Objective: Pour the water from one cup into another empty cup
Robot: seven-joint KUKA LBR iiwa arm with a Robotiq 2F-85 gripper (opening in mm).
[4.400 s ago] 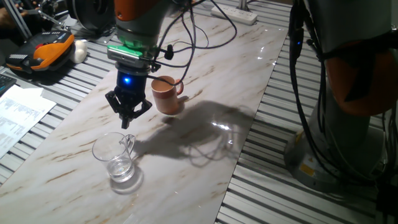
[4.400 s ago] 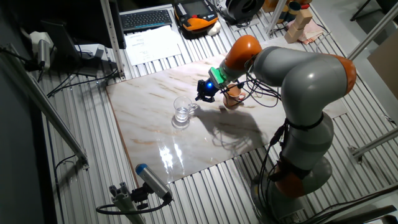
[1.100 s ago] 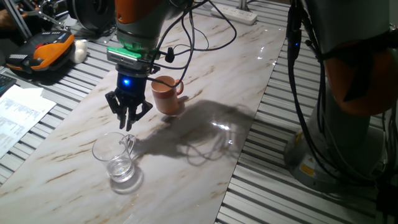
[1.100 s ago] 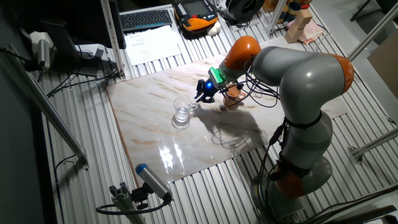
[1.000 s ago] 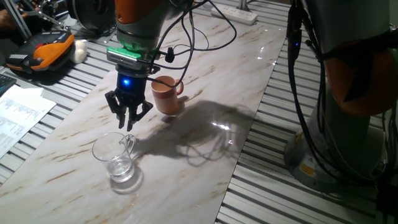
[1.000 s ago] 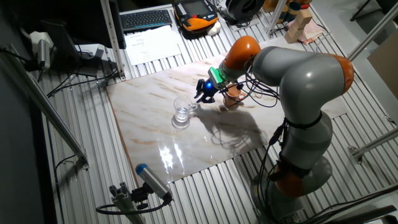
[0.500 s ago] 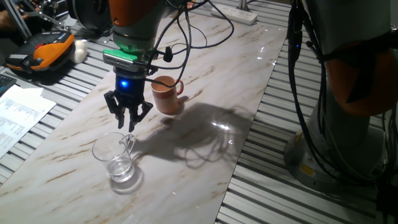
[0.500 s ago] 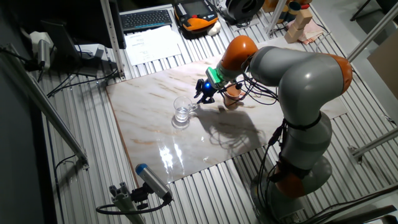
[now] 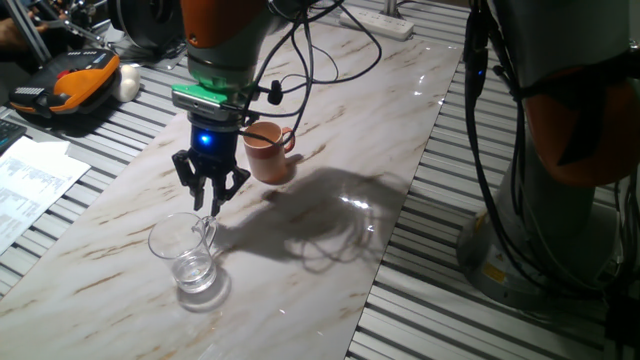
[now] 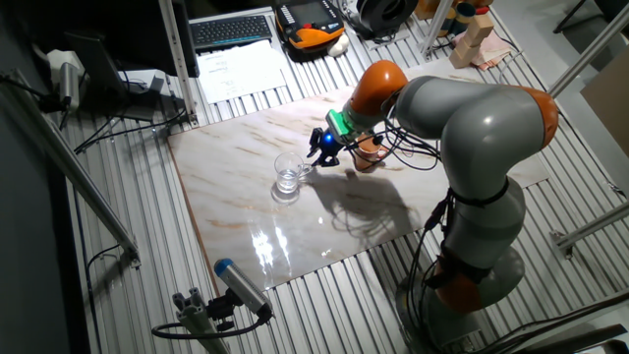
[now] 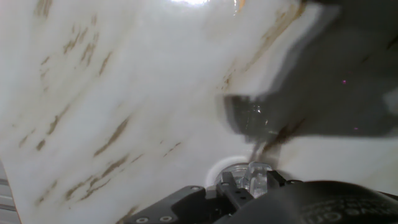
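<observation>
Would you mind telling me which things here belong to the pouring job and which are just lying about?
Part of the job:
- glass mug, upright on the marble table
- water in its bottom
- brown mug, upright, behind
- gripper, jaws open just above the glass mug's handle

Just lying about:
- orange-and-black device
- papers
- keyboard
- power strip

Hand view: glass mug (image 11: 249, 177) mostly hidden behind gripper body, cut by bottom edge; handle blurred. Gripper (image 9: 211, 201) fingertips overlap mug handle in both fixed views, so contact can't be told. Water (image 9: 194, 272) barely readable. Brown mug (image 10: 368, 150) behind gripper, partly hidden by arm.
</observation>
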